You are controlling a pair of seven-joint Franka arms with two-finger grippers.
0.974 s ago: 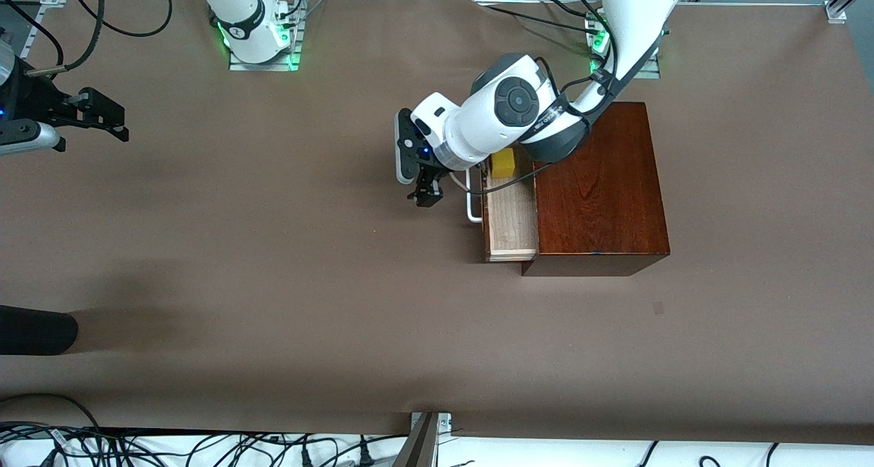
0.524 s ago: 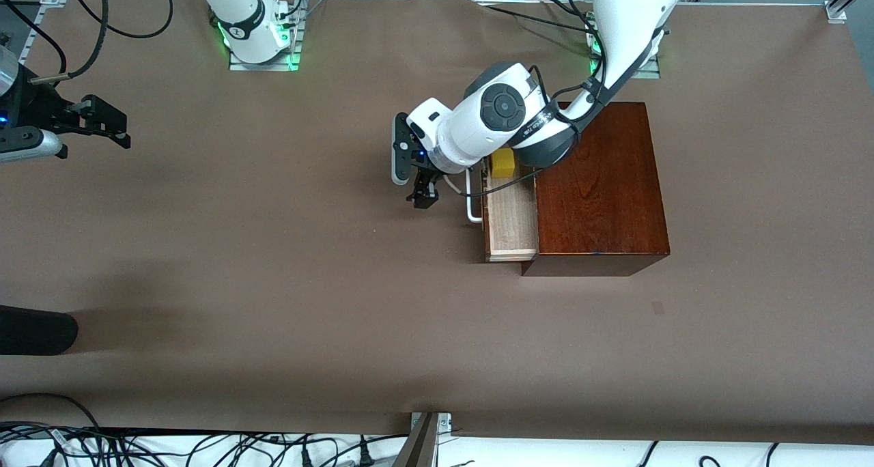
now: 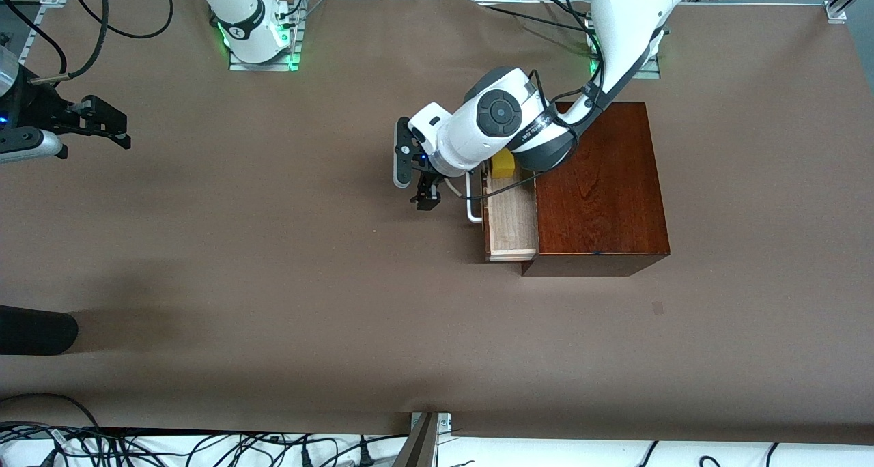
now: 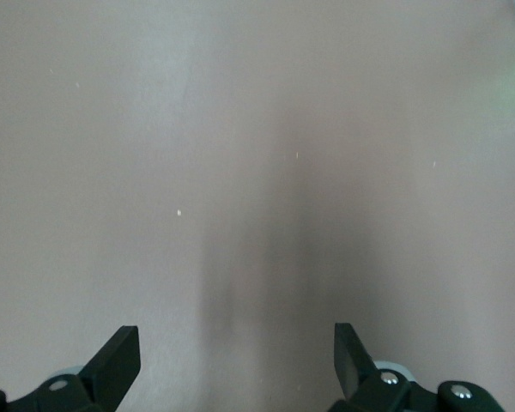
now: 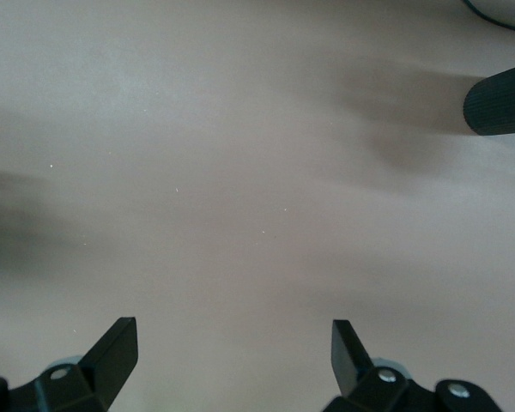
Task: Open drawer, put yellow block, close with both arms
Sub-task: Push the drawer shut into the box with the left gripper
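Drawer is pulled partway out of the wooden box, w/ yellow block inside it. Left hand, fingers apart, hovers over bare desk beside the handle. Right hand, fingers apart, waits at the right arm's end.

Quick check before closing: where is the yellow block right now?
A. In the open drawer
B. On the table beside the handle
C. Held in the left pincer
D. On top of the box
A: the front view shows the block lying in the drawer, which is pulled out of the box, while the left pincer is open over bare table, as its wrist view shows.
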